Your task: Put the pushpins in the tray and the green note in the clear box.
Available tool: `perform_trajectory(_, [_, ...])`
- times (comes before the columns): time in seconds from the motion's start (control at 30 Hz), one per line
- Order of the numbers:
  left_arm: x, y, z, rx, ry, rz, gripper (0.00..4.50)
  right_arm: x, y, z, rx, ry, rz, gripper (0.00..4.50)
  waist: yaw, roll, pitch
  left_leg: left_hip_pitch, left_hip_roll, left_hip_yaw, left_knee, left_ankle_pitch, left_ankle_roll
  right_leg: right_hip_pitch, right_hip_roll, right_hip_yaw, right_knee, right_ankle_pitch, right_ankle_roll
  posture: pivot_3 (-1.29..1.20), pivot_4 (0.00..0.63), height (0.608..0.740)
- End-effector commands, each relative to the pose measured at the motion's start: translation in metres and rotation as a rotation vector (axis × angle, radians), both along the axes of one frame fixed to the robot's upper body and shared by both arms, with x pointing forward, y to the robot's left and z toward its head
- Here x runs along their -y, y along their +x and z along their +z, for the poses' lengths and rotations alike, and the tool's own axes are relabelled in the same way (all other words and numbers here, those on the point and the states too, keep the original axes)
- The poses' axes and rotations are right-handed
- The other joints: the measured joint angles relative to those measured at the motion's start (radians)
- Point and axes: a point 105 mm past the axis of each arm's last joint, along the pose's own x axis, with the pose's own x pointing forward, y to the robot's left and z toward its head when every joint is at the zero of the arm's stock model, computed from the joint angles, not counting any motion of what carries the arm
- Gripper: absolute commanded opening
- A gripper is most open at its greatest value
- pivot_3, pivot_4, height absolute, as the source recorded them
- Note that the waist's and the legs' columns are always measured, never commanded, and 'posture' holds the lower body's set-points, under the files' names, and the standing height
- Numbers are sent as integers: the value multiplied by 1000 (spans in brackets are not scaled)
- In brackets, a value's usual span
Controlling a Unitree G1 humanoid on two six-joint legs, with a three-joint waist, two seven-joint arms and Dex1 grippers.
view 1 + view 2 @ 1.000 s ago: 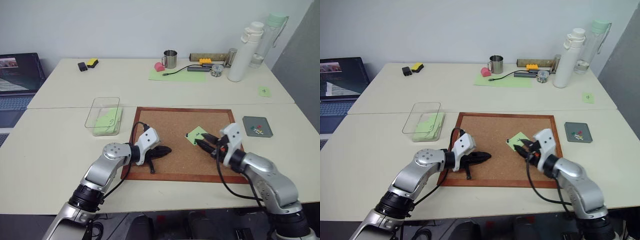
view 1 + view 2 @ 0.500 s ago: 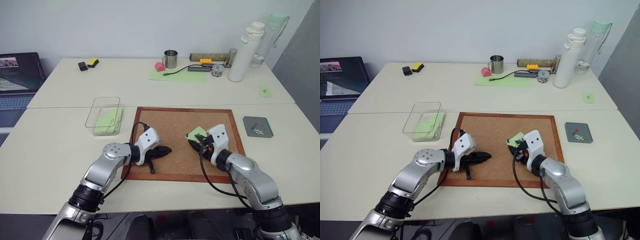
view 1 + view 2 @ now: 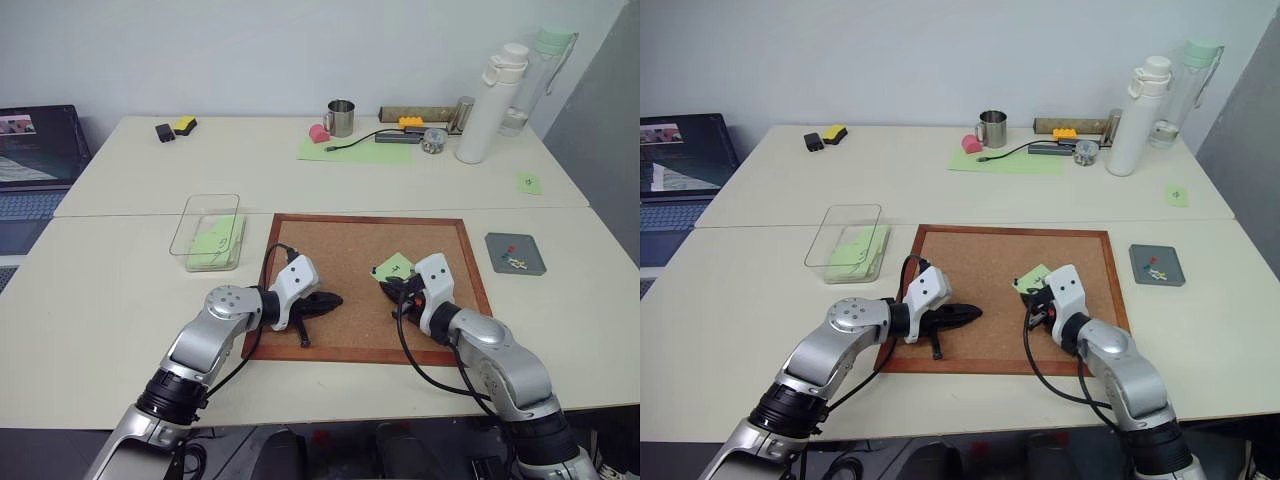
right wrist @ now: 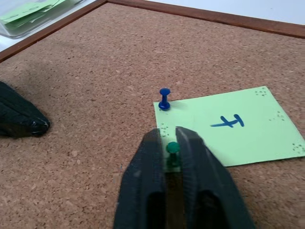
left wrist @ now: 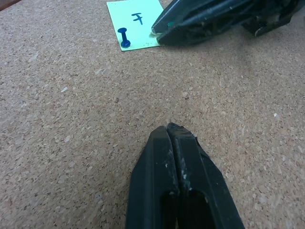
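Both arms reach forward, bent at the elbows, and the two grippers point in toward each other. The left gripper hangs low with its jaws pressed tight together and nothing between them. The right gripper tips down a little. Its jaws are closed on a small green pin, which sits squeezed between the two black fingers.

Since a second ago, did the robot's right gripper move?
Yes. The right gripper slid left along the cork board, away from the tray, and shut on a green pushpin in the green note.
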Motion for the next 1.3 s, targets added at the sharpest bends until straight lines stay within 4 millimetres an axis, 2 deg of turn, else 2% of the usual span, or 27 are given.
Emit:
perform_trajectory(0.03, [-11,-1,-14,-48,49,38,0,1,2,9,35,17,-1,30,0,0,0,0,0,0,0,0,0,0,0,0,0,0,0,0,150,740])
perform_trajectory(0.17, [-11,-2,-14,-49,50,36,0,2,4,13,47,21,0,30,0,0,0,0,0,0,0,0,0,0,0,0,0,0,0,0,150,740])
perform_trajectory(0.47, [-12,-8,-20,-85,70,22,0,-7,-5,59,159,116,60,30,-3,0,0,-1,0,0,0,0,0,-1,0,0,0,0,0,0,150,740])
perform_trajectory(0.67, [-11,-10,-21,-91,75,12,0,7,-5,69,174,144,40,30,-3,-2,-1,-1,1,-2,0,0,0,0,1,-1,-1,0,0,0,150,740])
perform_trajectory(0.77, [-11,-10,-21,-92,78,8,0,25,2,74,184,153,-29,30,-3,-2,-1,-1,0,-1,0,0,0,0,1,-1,-1,0,0,0,150,740])
perform_trajectory(0.83, [-12,-10,-21,-94,79,7,0,50,14,75,193,129,-148,30,-3,-2,-1,-1,0,-1,0,0,0,0,1,-1,-1,0,0,0,150,740])
perform_trajectory(0.97, [-12,-11,-21,-93,84,1,0,125,38,74,203,30,-453,30,-3,-2,-1,-1,0,-1,0,0,0,0,1,0,-1,0,0,0,150,740])
perform_trajectory(1.0, [-12,-12,-21,-94,84,0,0,139,40,74,199,14,-497,30,-3,-2,-1,-1,0,0,0,0,0,0,0,0,-1,0,0,0,150,740])
perform_trajectory(1.17, [-11,-13,-21,-95,84,-6,0,181,47,65,147,-8,-626,30,1,-1,-1,-1,0,0,-1,0,0,0,0,1,-3,0,0,0,150,740])
perform_trajectory(1.3, [-12,-13,-21,-94,86,-7,0,195,50,58,111,12,-663,30,-1,-1,-1,-1,0,1,-2,0,0,0,1,3,-3,0,0,0,150,740])
